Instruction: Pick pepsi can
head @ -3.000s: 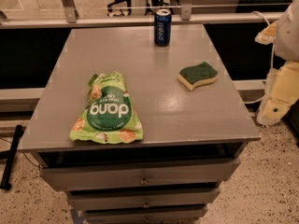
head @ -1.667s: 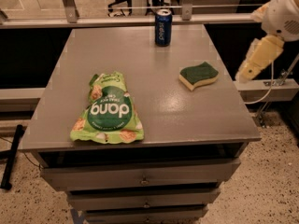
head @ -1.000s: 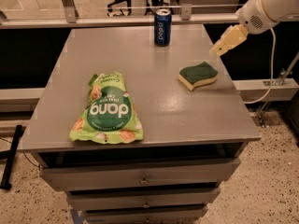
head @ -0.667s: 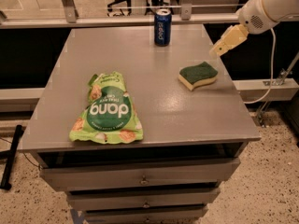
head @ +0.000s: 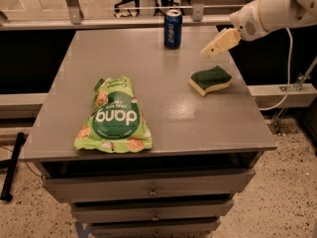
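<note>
The pepsi can (head: pixel 173 29) stands upright near the far edge of the grey table (head: pixel 163 108), dark blue with white lettering and a silver top. My gripper (head: pixel 210 50) reaches in from the upper right on a white arm. It hovers above the table to the right of the can, a short gap away, and above the far side of the green sponge (head: pixel 210 80). It holds nothing.
A green snack bag (head: pixel 114 117) lies at the table's front left. The green and yellow sponge lies at the right middle. Drawers (head: pixel 148 190) sit under the front edge. A railing (head: pixel 124 20) runs behind the table.
My arm has come down a little and moved left over the table toward the can. The can, sponge and bag have not moved.
</note>
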Available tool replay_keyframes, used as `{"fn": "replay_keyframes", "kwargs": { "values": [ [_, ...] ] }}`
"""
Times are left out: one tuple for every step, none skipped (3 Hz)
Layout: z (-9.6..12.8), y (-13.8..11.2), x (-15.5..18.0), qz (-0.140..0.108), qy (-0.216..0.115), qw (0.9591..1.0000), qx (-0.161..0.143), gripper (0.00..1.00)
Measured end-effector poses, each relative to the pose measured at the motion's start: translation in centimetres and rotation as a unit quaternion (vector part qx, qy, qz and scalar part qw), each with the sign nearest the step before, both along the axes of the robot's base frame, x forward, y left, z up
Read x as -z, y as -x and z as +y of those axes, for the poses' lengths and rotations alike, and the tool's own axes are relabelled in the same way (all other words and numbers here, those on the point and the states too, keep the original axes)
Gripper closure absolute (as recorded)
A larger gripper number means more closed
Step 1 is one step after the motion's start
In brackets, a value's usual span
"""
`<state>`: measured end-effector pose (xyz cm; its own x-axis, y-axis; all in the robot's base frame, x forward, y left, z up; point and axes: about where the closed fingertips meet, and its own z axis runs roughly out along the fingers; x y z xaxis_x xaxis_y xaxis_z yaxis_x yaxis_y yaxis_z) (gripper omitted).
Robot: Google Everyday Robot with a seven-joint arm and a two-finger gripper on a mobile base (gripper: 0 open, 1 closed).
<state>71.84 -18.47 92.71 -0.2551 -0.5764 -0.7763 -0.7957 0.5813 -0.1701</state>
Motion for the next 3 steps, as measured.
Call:
{"fn": "replay_keyframes", "kwargs": {
  "values": [
    [3.8, -2.9, 0.2, -0.024, -0.047, 0.9985, -0.017, 0.0],
    [7.2, -6.2, 1.4, -0.06, -0.062, 0.996, -0.026, 0.0],
    [8.8, -9.9, 3.1, -0.086, -0.071, 0.9937, -0.012, 0.0]
  ]
}}
